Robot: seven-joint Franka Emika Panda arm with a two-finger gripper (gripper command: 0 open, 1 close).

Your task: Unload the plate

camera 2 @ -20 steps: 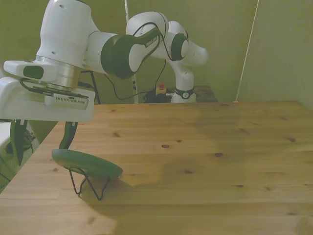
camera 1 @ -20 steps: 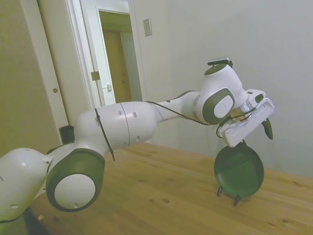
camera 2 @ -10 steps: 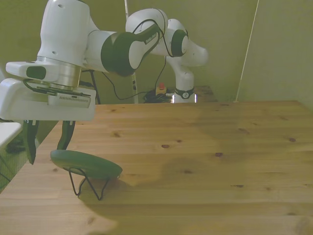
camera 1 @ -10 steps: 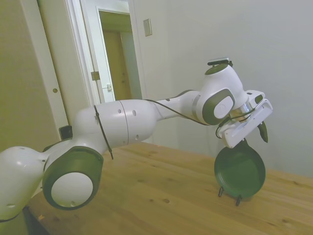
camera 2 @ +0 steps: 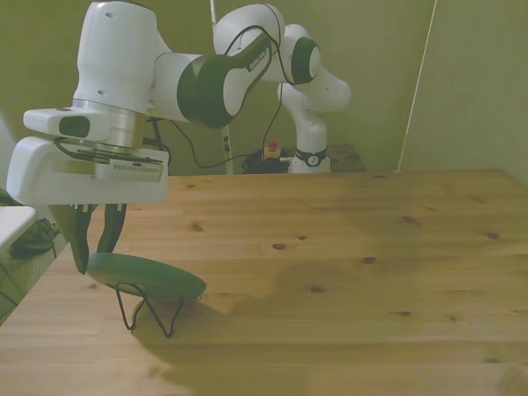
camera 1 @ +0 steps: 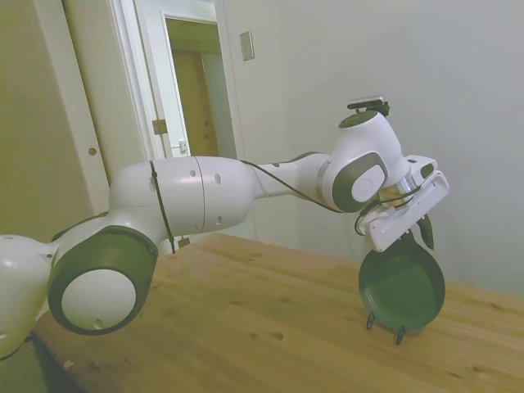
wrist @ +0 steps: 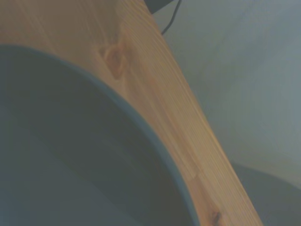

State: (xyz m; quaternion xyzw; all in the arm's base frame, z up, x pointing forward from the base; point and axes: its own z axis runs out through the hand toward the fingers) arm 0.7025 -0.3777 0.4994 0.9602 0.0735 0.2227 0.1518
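The dark green plate (camera 1: 402, 286) leans nearly upright in a thin black wire stand (camera 1: 383, 322) near the table's edge. In the front view the plate (camera 2: 147, 277) shows almost edge-on on the wire stand (camera 2: 148, 312), at the front view's left. My gripper (camera 2: 96, 244) hangs right over the plate's upper rim, still open by a narrow gap. One dark finger (camera 2: 80, 244) stands on each side of the rim. In the side view the gripper (camera 1: 422, 237) sits just above the plate. Close up, the wrist view shows the plate (wrist: 70, 141) over the wooden table (wrist: 155, 94).
The wooden table (camera 2: 346, 247) stretches toward the front view's right. Its edge (camera 2: 33, 289) runs close beside the stand at the front view's left. A wall (camera 1: 458, 123) stands behind the plate in the side view, with a doorway (camera 1: 192, 106) further back.
The fingers have drawn much closer together around the plate's upper rim, and the hand has shifted slightly. The plate and stand have not moved.
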